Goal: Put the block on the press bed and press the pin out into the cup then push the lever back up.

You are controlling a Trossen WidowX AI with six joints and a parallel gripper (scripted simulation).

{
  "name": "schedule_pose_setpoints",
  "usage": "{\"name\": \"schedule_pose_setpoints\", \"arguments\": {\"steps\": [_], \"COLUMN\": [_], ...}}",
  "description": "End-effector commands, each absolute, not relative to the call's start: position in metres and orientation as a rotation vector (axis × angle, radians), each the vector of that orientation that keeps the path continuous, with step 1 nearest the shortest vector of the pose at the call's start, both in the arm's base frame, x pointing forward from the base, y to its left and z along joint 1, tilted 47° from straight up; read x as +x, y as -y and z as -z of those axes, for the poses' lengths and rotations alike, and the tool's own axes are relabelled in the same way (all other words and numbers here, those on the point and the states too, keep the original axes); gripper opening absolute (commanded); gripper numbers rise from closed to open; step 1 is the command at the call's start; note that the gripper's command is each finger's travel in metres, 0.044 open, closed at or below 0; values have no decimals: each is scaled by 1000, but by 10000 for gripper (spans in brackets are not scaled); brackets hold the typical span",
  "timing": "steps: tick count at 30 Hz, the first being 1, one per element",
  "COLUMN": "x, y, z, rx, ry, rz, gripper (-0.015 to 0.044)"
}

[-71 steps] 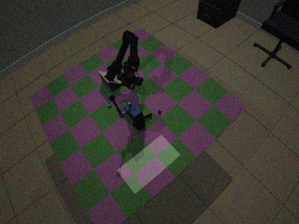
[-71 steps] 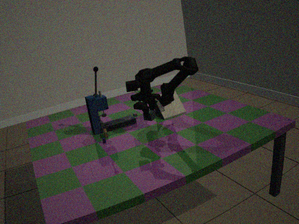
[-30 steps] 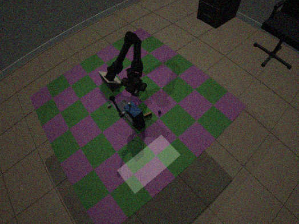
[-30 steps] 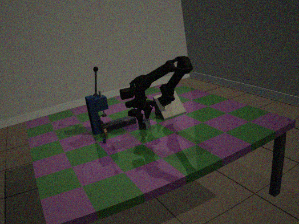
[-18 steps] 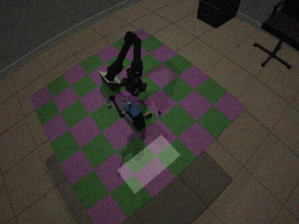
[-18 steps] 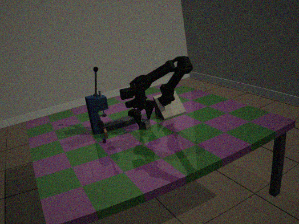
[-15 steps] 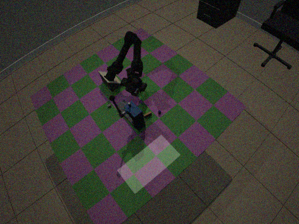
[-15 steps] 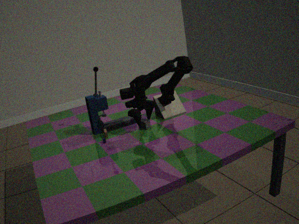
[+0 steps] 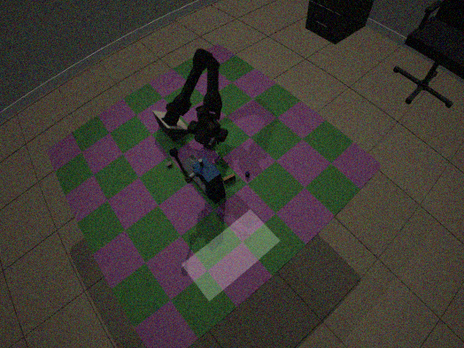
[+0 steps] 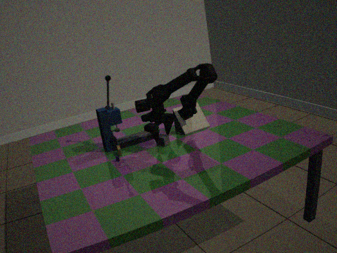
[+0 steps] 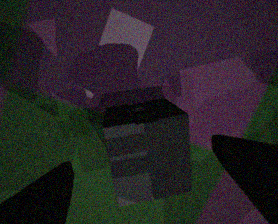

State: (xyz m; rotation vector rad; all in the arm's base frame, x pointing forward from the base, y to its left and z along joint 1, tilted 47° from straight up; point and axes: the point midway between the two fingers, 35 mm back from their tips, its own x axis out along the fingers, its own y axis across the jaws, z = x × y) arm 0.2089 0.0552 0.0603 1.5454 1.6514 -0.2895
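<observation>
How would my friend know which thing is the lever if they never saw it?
Find the pink-and-green checked table, then the blue press on it. The lever is the thin rod rising from the press, far taller than the stubby peg nearby and tipped with a dark ball.

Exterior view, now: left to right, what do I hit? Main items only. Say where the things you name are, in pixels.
Blue lever press (image 9: pixel 208 171) (image 10: pixel 109 115) → open gripper (image 10: pixel 159 127) (image 11: pixel 144 155) → white slanted plate at the arm's base (image 9: pixel 178 126) (image 10: pixel 199 121) → table leg (image 10: pixel 312 188)
</observation>
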Motion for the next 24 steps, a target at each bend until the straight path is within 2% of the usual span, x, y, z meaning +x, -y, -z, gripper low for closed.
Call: {"name": "schedule_pose_setpoints", "arguments": {"steps": [1, 8, 14, 19, 24], "x": [209, 209, 201, 201, 201], "y": [-56, -54, -14, -13, -14], "z": [-61, -62, -101, -103, -101], "rx": [1551, 1551, 1552, 1540, 1216], "ry": [-1649, -1649, -1652, -1651, -1585], "rz": [288, 289, 286, 272, -78], "gripper": [440, 440, 440, 440, 440]}}
